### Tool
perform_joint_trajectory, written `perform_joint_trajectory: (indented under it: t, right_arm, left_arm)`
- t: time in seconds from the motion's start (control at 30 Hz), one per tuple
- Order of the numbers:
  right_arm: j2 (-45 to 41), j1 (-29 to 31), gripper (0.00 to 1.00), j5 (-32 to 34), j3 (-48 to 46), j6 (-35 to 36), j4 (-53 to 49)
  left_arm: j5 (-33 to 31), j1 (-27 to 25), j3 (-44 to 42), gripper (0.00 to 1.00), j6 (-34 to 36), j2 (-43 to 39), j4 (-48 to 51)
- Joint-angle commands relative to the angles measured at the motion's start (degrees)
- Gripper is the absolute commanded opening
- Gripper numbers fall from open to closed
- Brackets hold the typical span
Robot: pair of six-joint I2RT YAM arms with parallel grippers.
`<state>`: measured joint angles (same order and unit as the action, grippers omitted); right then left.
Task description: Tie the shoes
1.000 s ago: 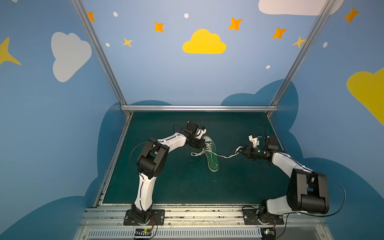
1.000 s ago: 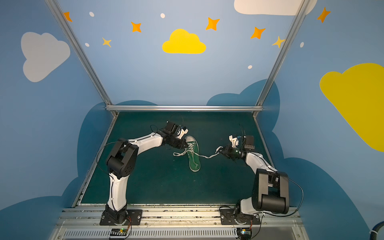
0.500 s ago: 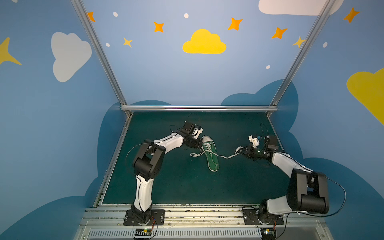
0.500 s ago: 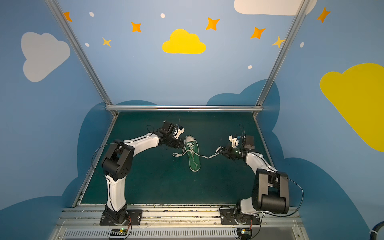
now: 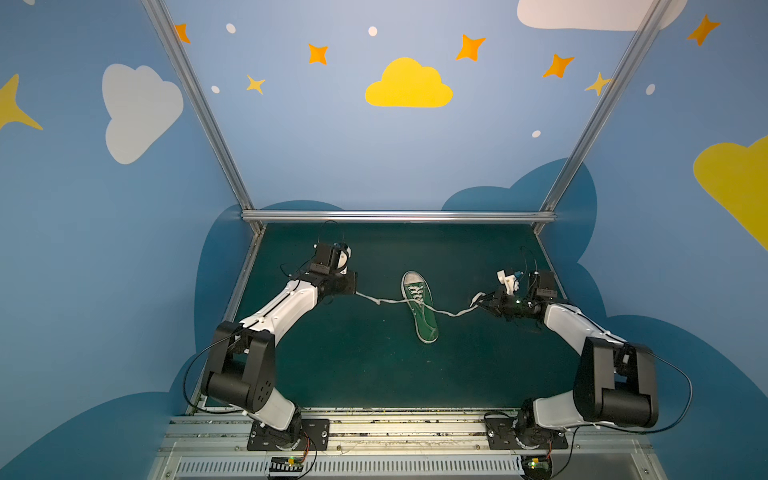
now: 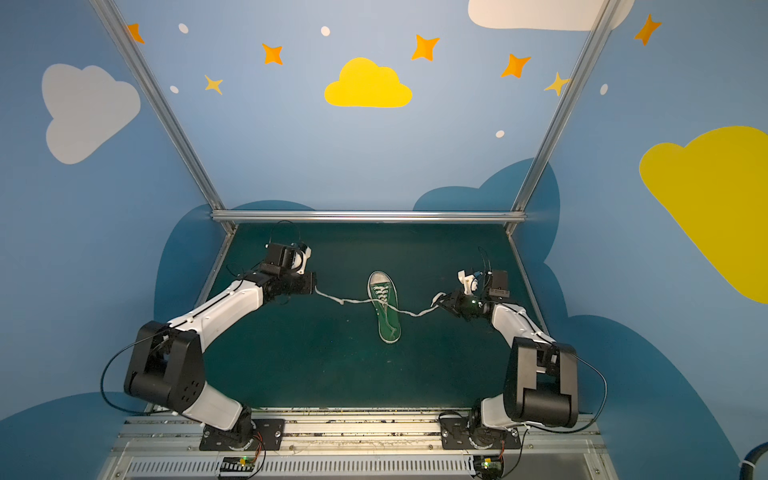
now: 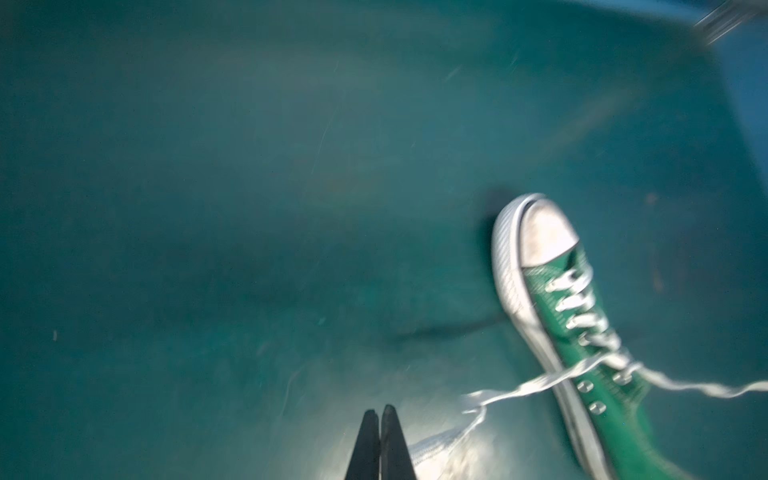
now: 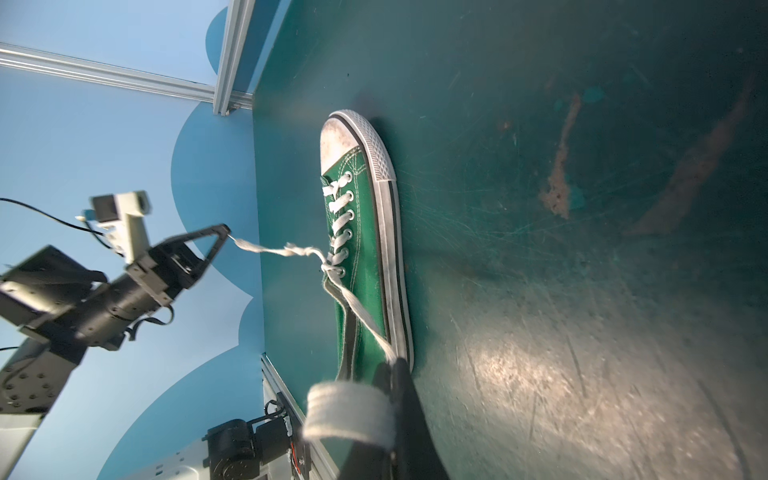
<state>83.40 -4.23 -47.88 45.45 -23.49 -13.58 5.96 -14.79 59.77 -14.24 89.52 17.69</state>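
Your green sneaker (image 5: 419, 305) is lying sole-down near the middle of the dark green tabletop (image 5: 353, 374). In both top views its white toe cap (image 5: 411, 277) is pointing to about 12 o'clock and its heel (image 5: 428, 334) to about 6 o'clock.

You are working it from both sides. The left arm (image 5: 286, 305) is reaching in from the sneaker's 9 o'clock and the right arm (image 5: 569, 328) from its 3 o'clock. Neither set of jaws is touching the canvas.

The left jaws are standing well apart from the sneaker at 9 o'clock, closed and pinching the left lace (image 5: 376, 300). That lace is running from the upper eyelets to their tips in a nearly straight, twisted white line. The right wrist view is showing the pinch right at the fingertips (image 8: 223, 228).

The right jaws are standing about as far off at 3 o'clock, closed on the right lace (image 5: 453, 312). It is sagging slightly on its way across, and a short loop is curling up at the tips. In the right wrist view the flat lace is wrapping broadly beside one black finger (image 8: 411, 415).

The left wrist view is blurred, yet you are seeing its two fingers (image 7: 368, 449) pressed together, with lace passing just beside them. At the top eyelets the two laces are crossing, then parting toward either arm.
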Motion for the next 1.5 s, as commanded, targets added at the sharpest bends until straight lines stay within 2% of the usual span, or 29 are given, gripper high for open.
perform_joint_trajectory:
  t: [0.0, 0.1, 0.27, 0.37, 0.6, 0.7, 0.8, 0.87, 0.97, 1.03, 1.23, 1.47]
  right_arm:
    - [1.15, 0.49, 0.0, -0.74, 2.77, 1.09, -1.33]
    - [1.64, 1.21, 0.0, -0.49, 3.88, 1.36, -1.88]
    - [2.36, 1.42, 0.0, 0.13, 4.65, 1.42, -2.44]
    - [2.48, 1.59, 0.0, 0.25, 4.74, 1.77, -2.85]
    - [3.04, 1.67, 0.0, 0.42, 4.79, 1.63, -2.77]
    - [3.04, 1.97, 0.0, -0.09, 4.86, 1.61, -2.5]
    - [3.35, 3.02, 0.0, -0.29, 5.97, 2.31, -3.38]
    - [4.33, 3.77, 0.0, -0.43, 7.36, 2.74, -4.31]
    - [5.99, 4.78, 0.0, -0.52, 10.03, 3.76, -5.92]
    - [7.23, 5.89, 0.0, 0.24, 12.29, 5.25, -7.89]
    - [13.86, 11.08, 0.0, 2.12, 22.24, 9.71, -12.43]
    - [26.11, 20.03, 0.0, 1.36, 40.29, 10.83, -19.36]
  left_arm:
    - [-0.14, 0.72, -3.37, 0.03, -2.28, -1.15, 2.16]
    - [1.33, 0.87, -6.37, 0.03, -4.48, -1.71, 0.54]
    - [-1.51, 3.72, -11.18, 0.03, -7.09, -3.62, -0.99]
    - [-1.39, 6.36, -12.1, 0.03, -6.64, -4.68, -0.83]
    - [-1.35, 8.41, -12.27, 0.03, -5.96, -4.28, 0.41]
    - [1.62, 8.58, -12.96, 0.04, -5.25, -4.38, -1.1]
    - [8.79, 8.32, -13.1, 0.18, -5.93, -3.61, -3.48]
    - [10.69, 7.69, -13.54, 0.29, -7.48, -3.54, -4.91]
    - [10.57, 7.4, -14.25, 0.47, -8.45, -4.66, -5.91]
    - [9.34, 7.34, -14.67, 0.54, -8.44, -5.86, -5.76]
    - [9.2, 7.32, -16.1, 0.56, -7.38, -8.37, -5.62]
    - [9.71, 6.61, -17.93, 0.57, -7.76, -10.52, -5.89]
